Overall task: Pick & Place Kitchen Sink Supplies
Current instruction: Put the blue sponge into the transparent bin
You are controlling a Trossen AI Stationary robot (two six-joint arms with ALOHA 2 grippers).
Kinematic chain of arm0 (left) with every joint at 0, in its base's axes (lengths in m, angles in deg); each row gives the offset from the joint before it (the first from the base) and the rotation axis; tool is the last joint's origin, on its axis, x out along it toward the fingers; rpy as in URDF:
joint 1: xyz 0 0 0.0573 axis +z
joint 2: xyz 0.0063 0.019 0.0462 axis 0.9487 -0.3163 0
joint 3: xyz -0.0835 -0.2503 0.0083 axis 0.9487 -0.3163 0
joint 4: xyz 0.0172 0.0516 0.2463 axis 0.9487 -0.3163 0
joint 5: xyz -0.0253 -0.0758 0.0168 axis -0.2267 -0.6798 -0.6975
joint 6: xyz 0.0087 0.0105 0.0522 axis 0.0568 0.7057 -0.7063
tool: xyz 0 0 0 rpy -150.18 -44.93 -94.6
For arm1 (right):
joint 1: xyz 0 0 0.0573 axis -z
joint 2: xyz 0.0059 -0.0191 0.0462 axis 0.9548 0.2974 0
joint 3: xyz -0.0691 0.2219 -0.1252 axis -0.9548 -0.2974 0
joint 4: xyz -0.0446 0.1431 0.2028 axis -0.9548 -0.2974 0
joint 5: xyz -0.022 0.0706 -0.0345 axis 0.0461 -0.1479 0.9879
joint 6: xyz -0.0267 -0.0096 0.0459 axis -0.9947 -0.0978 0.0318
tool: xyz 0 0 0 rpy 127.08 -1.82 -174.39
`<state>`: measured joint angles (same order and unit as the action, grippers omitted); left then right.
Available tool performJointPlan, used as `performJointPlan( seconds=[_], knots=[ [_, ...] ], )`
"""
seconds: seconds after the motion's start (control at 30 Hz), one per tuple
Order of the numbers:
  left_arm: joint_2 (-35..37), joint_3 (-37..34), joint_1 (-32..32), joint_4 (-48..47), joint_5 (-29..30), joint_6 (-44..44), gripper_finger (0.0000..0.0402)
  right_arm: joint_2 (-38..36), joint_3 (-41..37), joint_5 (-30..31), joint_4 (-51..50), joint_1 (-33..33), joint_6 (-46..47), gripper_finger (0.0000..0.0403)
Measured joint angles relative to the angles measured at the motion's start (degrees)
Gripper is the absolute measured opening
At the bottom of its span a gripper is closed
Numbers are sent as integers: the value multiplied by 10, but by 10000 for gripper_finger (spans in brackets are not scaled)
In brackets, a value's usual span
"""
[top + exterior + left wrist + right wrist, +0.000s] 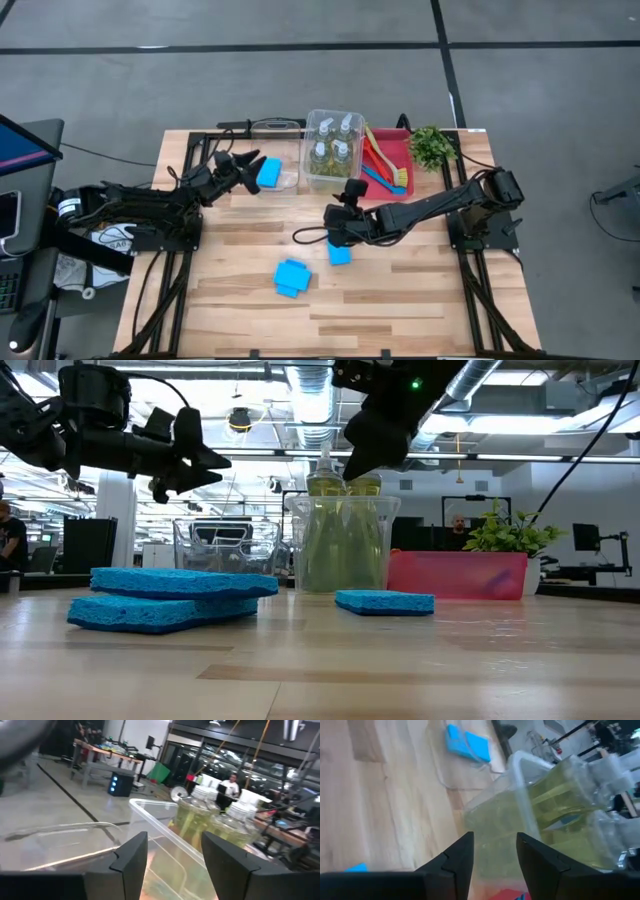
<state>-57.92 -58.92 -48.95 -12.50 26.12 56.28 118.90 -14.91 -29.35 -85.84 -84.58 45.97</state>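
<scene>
Several clear bottles of yellow-green liquid (pixel 333 146) stand in a clear bin (pixel 308 170) at the far middle. Red, blue and yellow-green brushes (pixel 383 165) lie in a red bin (pixel 395 138) beside it. One blue sponge (pixel 268 172) lies in a second clear bin (pixel 290 180). Another sponge (pixel 340 254) lies flat on the table, and two stacked ones (pixel 291 277) lie nearer. My left gripper (pixel 250 162) is open and empty, above the near-left side of the sponge's bin. My right gripper (pixel 352 189) is open and empty, raised near the bottle bin, pointing at it (pixel 560 805).
A leafy green plant (pixel 432 146) stands at the far right corner. The wooden table (pixel 400 300) is bare toward its near edge. In the low view the stacked sponges (pixel 170 596) and the single sponge (pixel 385 601) lie in front of the bins.
</scene>
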Motion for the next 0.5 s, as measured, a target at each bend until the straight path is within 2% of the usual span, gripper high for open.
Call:
performJointPlan(
  seconds=[0.2,0.33,0.4,0.5],
  knots=[
    [0,0,0,2,-47,18,187,-31,3,7,-7,-19,2,135],
    [0,0,-9,4,-110,21,186,-48,3,-5,-42,-32,19,132],
    [0,0,-21,4,-149,19,186,-52,3,-38,-70,-37,25,131],
    [0,0,-51,5,-192,9,186,-52,-5,-123,-96,-41,15,131]
  ],
)
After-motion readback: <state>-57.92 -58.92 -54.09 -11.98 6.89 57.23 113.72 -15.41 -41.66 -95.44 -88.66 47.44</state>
